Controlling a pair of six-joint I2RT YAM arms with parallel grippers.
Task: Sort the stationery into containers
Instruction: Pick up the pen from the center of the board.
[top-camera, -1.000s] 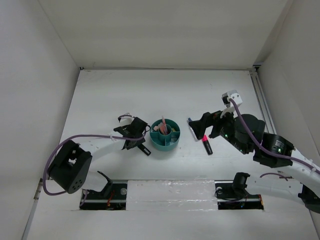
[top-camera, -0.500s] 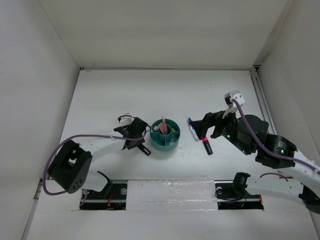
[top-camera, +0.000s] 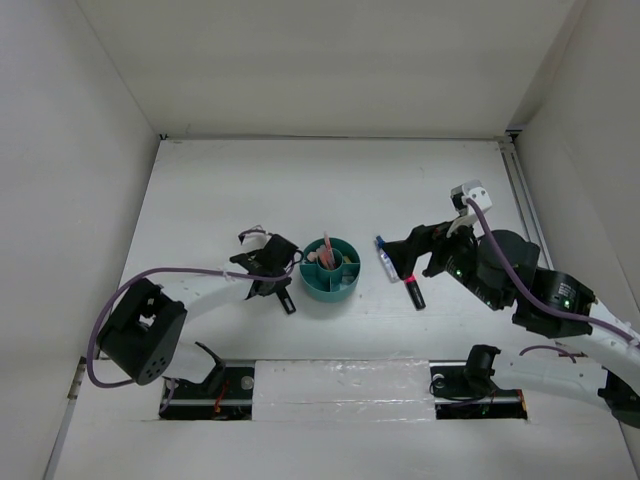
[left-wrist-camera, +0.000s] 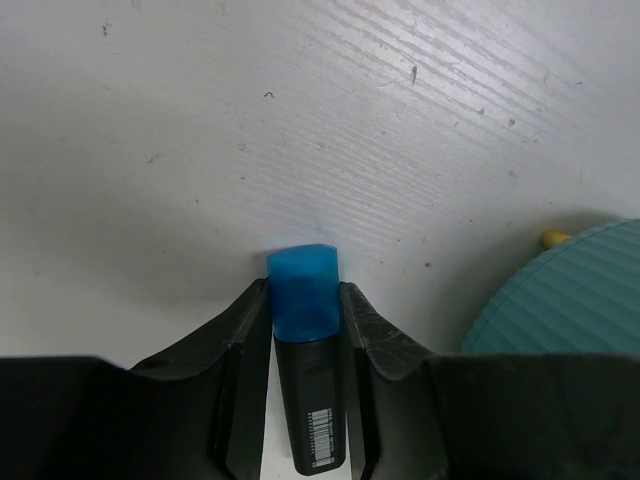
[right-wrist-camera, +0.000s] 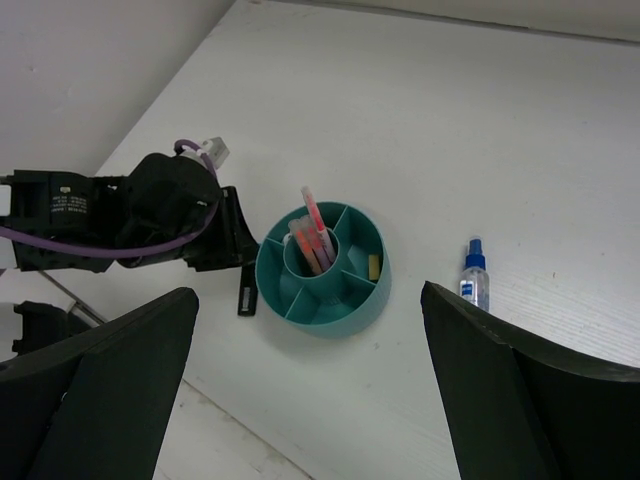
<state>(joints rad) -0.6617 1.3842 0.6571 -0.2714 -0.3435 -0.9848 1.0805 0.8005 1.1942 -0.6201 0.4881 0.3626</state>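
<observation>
Your left gripper (left-wrist-camera: 303, 308) sits low over the table (top-camera: 300, 180), just left of the teal organizer (right-wrist-camera: 330, 320), with its jaws drawn in narrow around the blue-capped marker (left-wrist-camera: 305, 380). In the left wrist view both fingertips (left-wrist-camera: 248, 318) touch the sides of the blue cap, while a thin strip of table shows between one finger and the black barrel further back. The marker runs straight out between the fingers, cap pointing away from the wrist. It is still resting on the table, not lifted off it. From above, the marker's dark end pokes out near the organizer's near-left side, close to the wall but apart from it. Your right gripper (top-camera: 400, 256) is spread wide with nothing between its fingers. It hangs above the table to the right of the organizer, over the spot where the clear blue-capped bottle (right-wrist-camera: 474, 276) and the pink-capped marker (top-camera: 413, 288) lie. The bottle lies flat on the table, well apart from the organizer's right side, and the pink-capped marker lies just beside it on the near-right. The pinkish-orange pencils (right-wrist-camera: 311, 232) stand upright in the organizer's central cup, leaning slightly. A small yellow piece (right-wrist-camera: 373, 266) sits in the outer compartment on the side facing the bottle.
</observation>
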